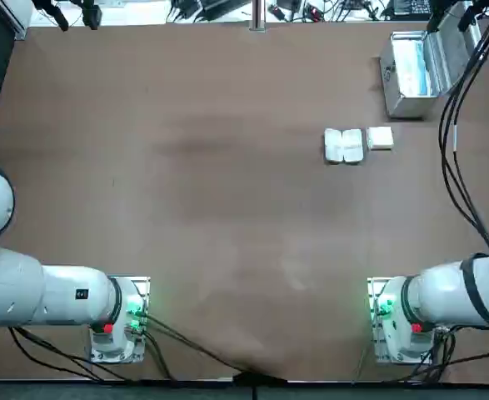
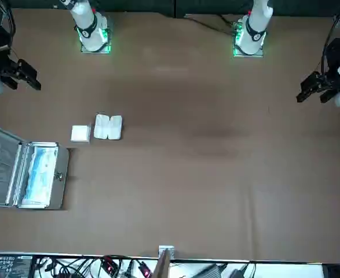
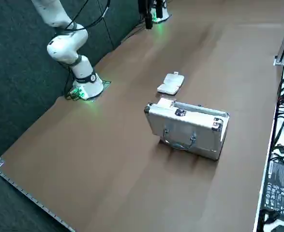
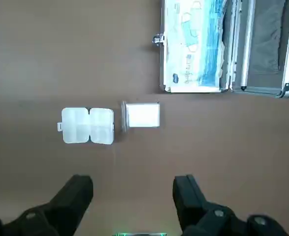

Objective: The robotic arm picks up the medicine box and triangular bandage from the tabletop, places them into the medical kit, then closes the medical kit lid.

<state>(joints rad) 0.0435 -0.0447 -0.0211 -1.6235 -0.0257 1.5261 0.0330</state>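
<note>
Nearest the camera in the right wrist view is the right gripper, held above the table with its two black fingers spread wide and released, nothing between them. It is carried by one robotic arm, glossy white with black joint bands and loose black cables; one red button shows by its base. On the table, two small white things lie side by side, near each other but with a narrow gap. One is the triangular bandage, a single squarish white pack with a clear wrapper edge. The other is the medicine box, a single white plastic case opened flat into two rounded halves, with one small tab, on the robot's left of the bandage. Neither is in the kit. Farther from the arm bases and more to the robot's right stands one medical kit, a silver aluminium case, open, with one latch showing on its front in the right wrist view. Inside lies a blue-and-white mask packet. Its one medical kit lid is swung open on the side away from that latch, with grey lining inside; one bail handle hangs on the case's outside.
</note>
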